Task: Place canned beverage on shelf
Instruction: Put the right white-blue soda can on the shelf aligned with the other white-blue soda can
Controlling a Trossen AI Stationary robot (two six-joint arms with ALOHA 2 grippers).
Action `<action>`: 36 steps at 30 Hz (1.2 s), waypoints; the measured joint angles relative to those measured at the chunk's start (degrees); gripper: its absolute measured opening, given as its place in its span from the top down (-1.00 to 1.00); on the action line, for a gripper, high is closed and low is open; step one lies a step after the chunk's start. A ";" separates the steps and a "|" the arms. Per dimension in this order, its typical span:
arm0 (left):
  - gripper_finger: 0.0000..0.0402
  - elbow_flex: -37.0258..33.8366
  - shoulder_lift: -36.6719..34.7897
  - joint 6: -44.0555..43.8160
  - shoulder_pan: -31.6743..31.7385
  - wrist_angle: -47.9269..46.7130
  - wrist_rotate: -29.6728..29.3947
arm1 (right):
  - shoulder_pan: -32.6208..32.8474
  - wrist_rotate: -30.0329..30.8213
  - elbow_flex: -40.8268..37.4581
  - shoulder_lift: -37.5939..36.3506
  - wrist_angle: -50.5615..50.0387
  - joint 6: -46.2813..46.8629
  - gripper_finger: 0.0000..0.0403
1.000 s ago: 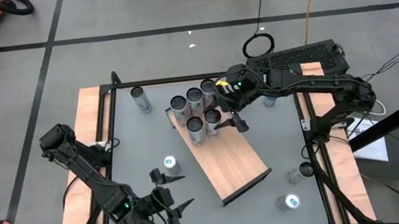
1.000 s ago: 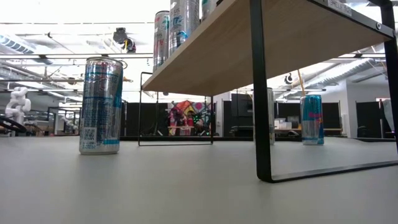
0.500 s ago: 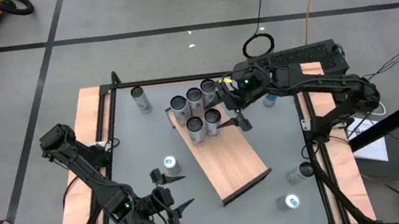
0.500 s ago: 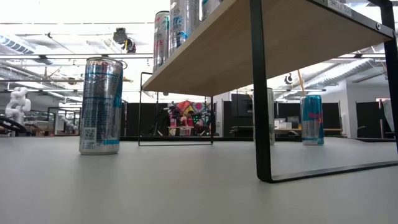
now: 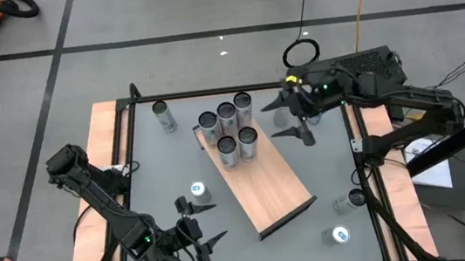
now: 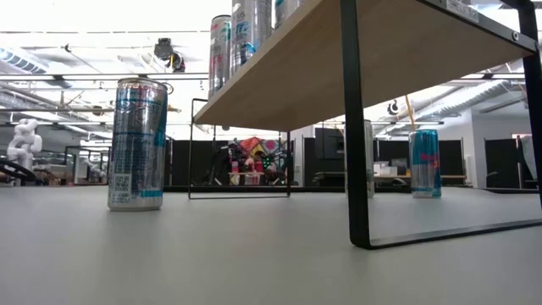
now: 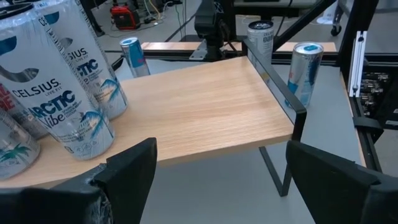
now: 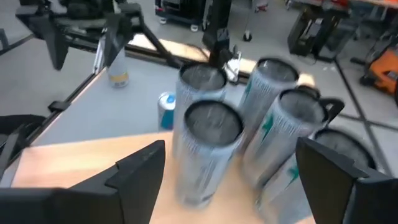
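Your right gripper (image 5: 294,118) stood with its fingers apart and empty, just beside the shelf (image 5: 274,187) at its far end, near the five cans (image 5: 230,132) clustered there; your left gripper (image 5: 201,224) also stood spread and empty, low at the near side by a lone can (image 5: 196,190) on the tabletop (image 5: 154,170). By my reading, one placement was finished and a fresh pick was due; more cans (image 5: 341,235) waited well apart on the table; the next move called for you to centre open fingers round an upright can without tipping it.
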 joint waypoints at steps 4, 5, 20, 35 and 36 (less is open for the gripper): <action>-0.74 0.00 0.00 1.52 0.00 1.25 -0.22 | 0.45 0.84 -7.11 -2.81 2.17 2.11 -0.41; -0.74 0.00 0.00 1.52 0.01 1.20 -0.24 | 0.47 1.56 -9.01 -3.49 3.51 2.92 -0.40; -0.74 0.00 -0.02 1.37 0.01 2.64 -1.62 | 0.49 1.65 -24.74 -4.50 20.93 8.08 0.03; -0.74 0.02 -0.09 1.35 2.21 3.96 -1.78 | 4.50 1.60 -26.22 0.63 26.05 7.78 0.25; -0.74 0.02 -0.09 1.34 2.30 3.93 -1.70 | 4.62 1.61 -26.22 0.88 26.01 7.75 0.25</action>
